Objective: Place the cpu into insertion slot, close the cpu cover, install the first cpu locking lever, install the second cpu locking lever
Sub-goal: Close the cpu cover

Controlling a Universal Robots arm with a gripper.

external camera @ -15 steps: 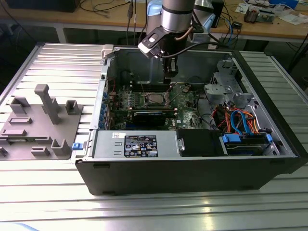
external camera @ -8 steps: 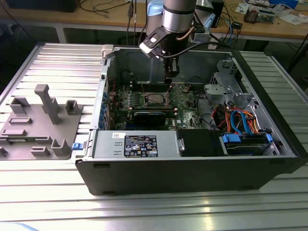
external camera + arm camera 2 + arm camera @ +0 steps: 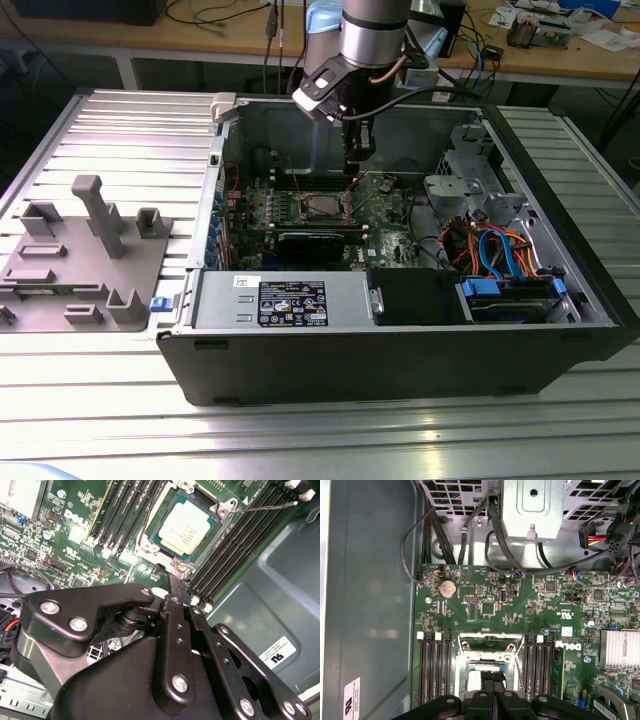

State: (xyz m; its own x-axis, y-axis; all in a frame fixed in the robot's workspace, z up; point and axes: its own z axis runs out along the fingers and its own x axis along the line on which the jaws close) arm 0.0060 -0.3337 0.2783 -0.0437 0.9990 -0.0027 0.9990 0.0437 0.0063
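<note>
Black linkage arms of the gripper [image 3: 175,582] crowd the second wrist view, matte metal studded with bright bolt heads; its two fingertips [image 3: 487,680] are pressed together with nothing seen between them, and they hang right at the edge of the insertion slot [image 3: 148,545]; contact or not, I can't call; the cpu [image 3: 187,526] is in, folks, seated flat and square in that socket, pale brushed-metal lid up, a sliver of green substrate around it, so step one reads as done; the cpu cover [image 3: 483,655], a thin silvery stamped frame with a big window, sits about the socket, but whether it is fully down I cannot tell; one locking lever [image 3: 265,506], a slim springy steel wire, juts out free across the memory slots [image 3: 235,545], so my call is that the levers are yet to be latched; outward now: those long black plastic slots with white end clips flank the socket on both sides; glossy green motherboard [image 3: 520,610] dense with tiny chips; a finned aluminium heatsink [image 3: 620,647]; black rubbery cables [image 3: 497,535] looping beyond; all inside a grey sheet-steel computer case [image 3: 400,350] lying open on a ribbed aluminium table [image 3: 110,130], with a grey plastic fixture [image 3: 100,265] towards the exterior view's left.
</note>
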